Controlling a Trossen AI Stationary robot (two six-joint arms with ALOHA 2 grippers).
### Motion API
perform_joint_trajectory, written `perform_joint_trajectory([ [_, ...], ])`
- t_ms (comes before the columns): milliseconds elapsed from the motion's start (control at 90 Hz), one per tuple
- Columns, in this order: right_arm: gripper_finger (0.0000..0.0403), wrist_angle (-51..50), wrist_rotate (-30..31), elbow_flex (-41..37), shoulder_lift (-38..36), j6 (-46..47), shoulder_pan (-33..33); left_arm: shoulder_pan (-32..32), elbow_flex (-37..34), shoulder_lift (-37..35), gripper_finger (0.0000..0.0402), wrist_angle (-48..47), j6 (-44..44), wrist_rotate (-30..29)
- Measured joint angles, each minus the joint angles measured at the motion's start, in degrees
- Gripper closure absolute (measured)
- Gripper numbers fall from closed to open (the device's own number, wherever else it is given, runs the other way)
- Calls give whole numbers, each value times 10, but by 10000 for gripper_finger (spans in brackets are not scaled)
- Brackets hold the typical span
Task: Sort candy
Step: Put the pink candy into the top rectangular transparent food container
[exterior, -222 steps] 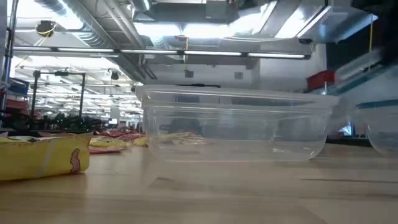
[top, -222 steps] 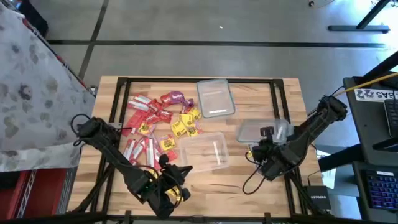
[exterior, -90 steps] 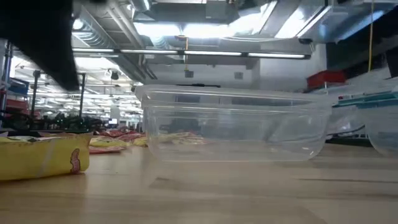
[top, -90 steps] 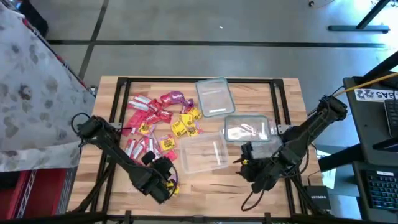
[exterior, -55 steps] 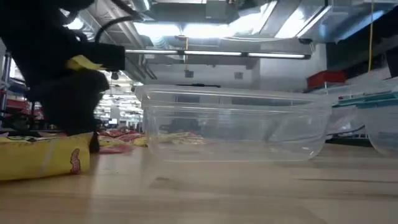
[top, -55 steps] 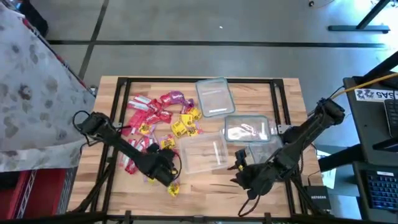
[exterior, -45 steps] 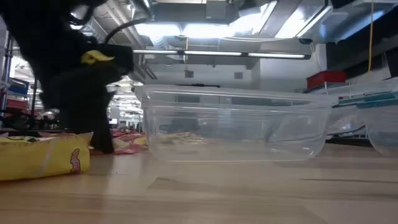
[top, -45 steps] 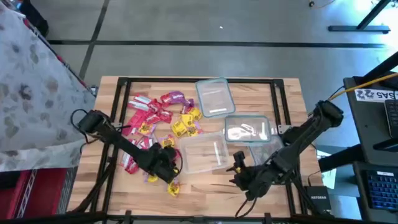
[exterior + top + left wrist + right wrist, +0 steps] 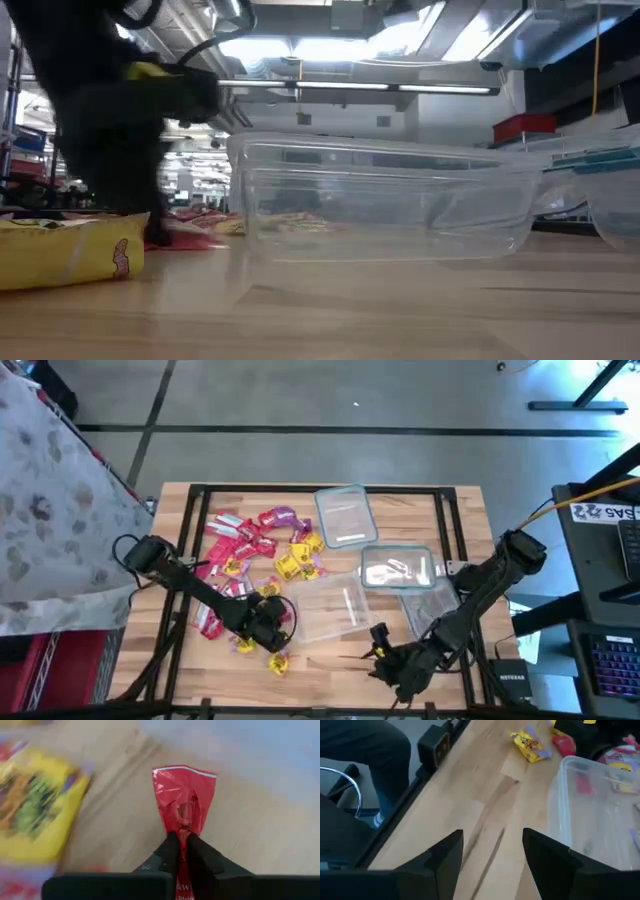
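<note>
Near the tabletop's front-left, the left gripper (image 9: 181, 842) is pinching a red candy (image 9: 184, 802); the right gripper (image 9: 492, 851) is idling wide apart. Most candy (image 9: 255, 545) is lying unsorted toward the back-left.

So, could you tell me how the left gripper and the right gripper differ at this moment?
The left gripper is shut on a red candy packet, while the right gripper is open and holds nothing. In the high view the left gripper sits beside the candy pile and the nearest clear container, whereas the right gripper is over bare wood near the table's front edge. Both are dark two-finger grippers low over the wooden table.
</note>
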Motion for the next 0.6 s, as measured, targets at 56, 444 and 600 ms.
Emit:
perform_joint_trajectory([
  [56,210,-2,10,0,0,1,11,0,25,-13,395,-73,-4,16],
  [444,210,-55,139,0,-51,54,95,32,219,-68,397,-190,127,-87],
  [600,210,-61,213,0,-90,59,127,73,220,-47,397,40,301,-96],
])
